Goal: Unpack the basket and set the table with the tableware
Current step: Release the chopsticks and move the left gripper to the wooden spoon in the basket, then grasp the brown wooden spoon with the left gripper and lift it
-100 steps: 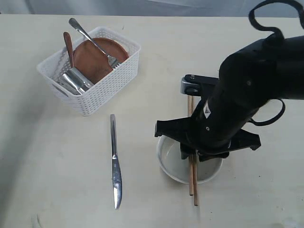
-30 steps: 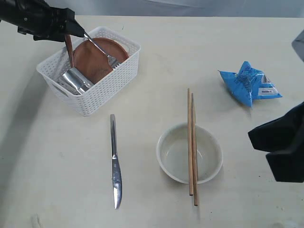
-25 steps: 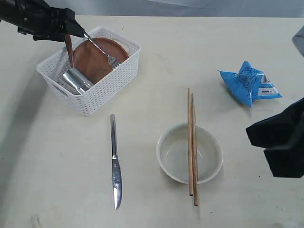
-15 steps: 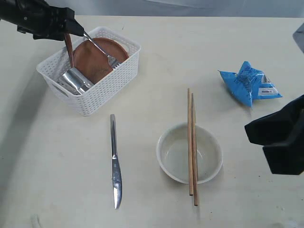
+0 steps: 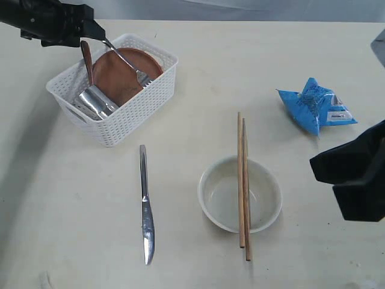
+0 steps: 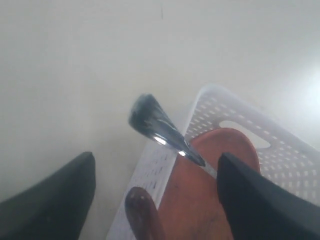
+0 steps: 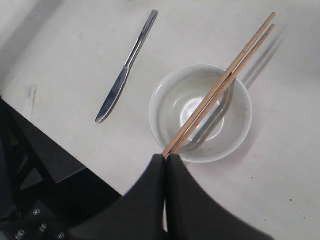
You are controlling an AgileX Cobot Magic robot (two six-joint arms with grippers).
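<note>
The white basket (image 5: 139,111) stands at the table's (image 5: 72,198) far left. In it are a brown plate (image 5: 123,75), a steel cup (image 5: 96,102), a fork (image 5: 117,53) and a wooden spoon (image 5: 87,57). My left gripper (image 5: 90,30) hovers open over the basket's far corner. Its fingers (image 6: 52,200) flank the fork's handle (image 6: 160,132) and the spoon's handle (image 6: 142,212) without touching either. A knife (image 5: 146,205) lies on the table. Two chopsticks (image 5: 242,180) rest across the bowl (image 5: 210,198). My right gripper (image 7: 165,157) is shut and empty, raised to the right of the bowl.
A crinkly blue snack packet (image 5: 316,111) lies at the right. My right arm (image 5: 355,180) fills the right edge of the exterior view. The table's front edge (image 7: 75,150) shows in the right wrist view, close to the knife (image 7: 125,75) and the bowl.
My left gripper has lifted slightly off the basket, uncovering the top of the spoon's handle. The right arm, over the bowl earlier, has withdrawn to the right and now holds almost still.
</note>
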